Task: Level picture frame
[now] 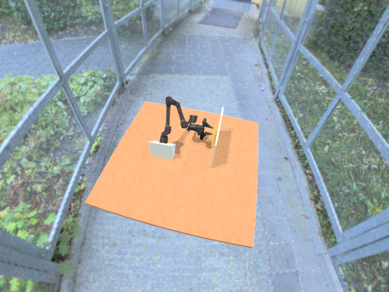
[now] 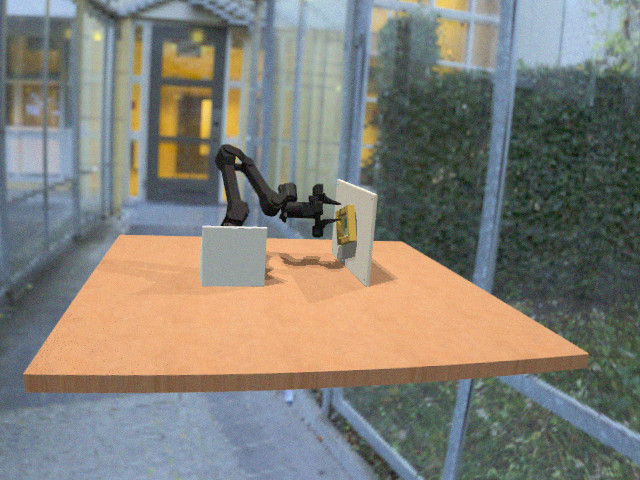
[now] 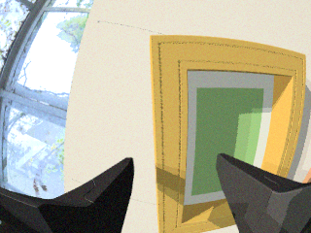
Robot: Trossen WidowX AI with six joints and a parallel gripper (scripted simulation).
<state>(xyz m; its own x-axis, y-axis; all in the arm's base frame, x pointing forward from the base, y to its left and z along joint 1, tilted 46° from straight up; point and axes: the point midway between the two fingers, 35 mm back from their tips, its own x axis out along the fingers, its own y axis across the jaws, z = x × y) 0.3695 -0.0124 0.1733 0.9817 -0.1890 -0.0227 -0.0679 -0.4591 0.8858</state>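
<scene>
The yellow picture frame (image 1: pixel 214 137) (image 2: pixel 352 227) (image 3: pixel 170 121) with a green picture hangs on the upright cream board (image 1: pixel 220 122) (image 2: pixel 364 258) (image 3: pixel 112 97). It looks tilted against the board, with its right side, as seen facing it, the higher; this is the side nearer the exterior camera. My gripper (image 1: pixel 212 131) (image 2: pixel 339 211) (image 3: pixel 175 162) is open close in front of the frame. In the wrist view one finger is left of the frame's left bar and the other overlaps the picture. I cannot tell whether the fingertips touch it. The screw and notched strip are hidden.
A pale grey-green panel (image 1: pixel 162 149) (image 2: pixel 234 255) stands near the arm's base, on the side nearer the top and exterior views. The orange table (image 1: pixel 175 194) (image 2: pixel 310 330) carries the board and panel. The board's left edge shows in the wrist view.
</scene>
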